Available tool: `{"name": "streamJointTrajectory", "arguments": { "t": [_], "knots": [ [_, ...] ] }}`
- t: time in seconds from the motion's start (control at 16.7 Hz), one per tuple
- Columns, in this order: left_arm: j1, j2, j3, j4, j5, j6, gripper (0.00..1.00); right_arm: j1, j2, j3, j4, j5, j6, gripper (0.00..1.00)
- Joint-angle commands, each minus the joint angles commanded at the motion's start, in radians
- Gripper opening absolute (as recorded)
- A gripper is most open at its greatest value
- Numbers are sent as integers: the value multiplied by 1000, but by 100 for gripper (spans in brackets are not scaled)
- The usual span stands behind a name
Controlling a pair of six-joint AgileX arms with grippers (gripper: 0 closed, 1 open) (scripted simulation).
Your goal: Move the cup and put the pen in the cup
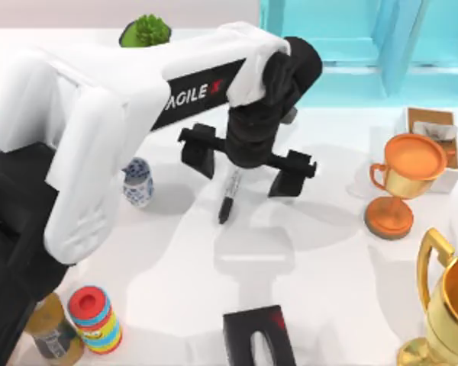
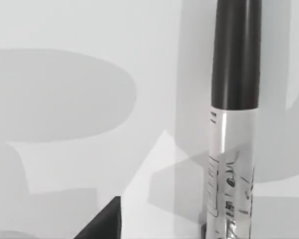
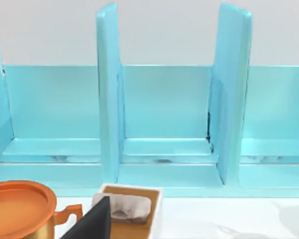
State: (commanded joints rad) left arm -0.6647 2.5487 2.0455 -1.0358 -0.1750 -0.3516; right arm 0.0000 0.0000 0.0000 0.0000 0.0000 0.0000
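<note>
Two wide-spread jaws of the left gripper (image 1: 248,169) hang over the slim black marker pen (image 1: 229,194) lying on the white table (image 1: 328,252), apparently to straddle it, the small blue-patterned white cup (image 1: 138,181) standing upright nearby.

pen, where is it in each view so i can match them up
Top view: the pen lies on the table near the middle, under the left pincer.
Left wrist view: the pen runs up the frame, black barrel above the label band.
Right wrist view: not in it.
Shared landmark: the label band.
</note>
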Motion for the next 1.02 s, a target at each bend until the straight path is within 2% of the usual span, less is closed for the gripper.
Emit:
{"name": "streamJointTrajectory", "arguments": {
  "t": [0.54, 1.02],
  "knots": [
    [0, 0, 0, 0, 0, 0, 2, 0, 0, 0, 0, 0, 0, 100],
    [0, 0, 0, 0, 0, 0, 0, 0, 0, 0, 0, 0, 0, 100]
  ]
}}
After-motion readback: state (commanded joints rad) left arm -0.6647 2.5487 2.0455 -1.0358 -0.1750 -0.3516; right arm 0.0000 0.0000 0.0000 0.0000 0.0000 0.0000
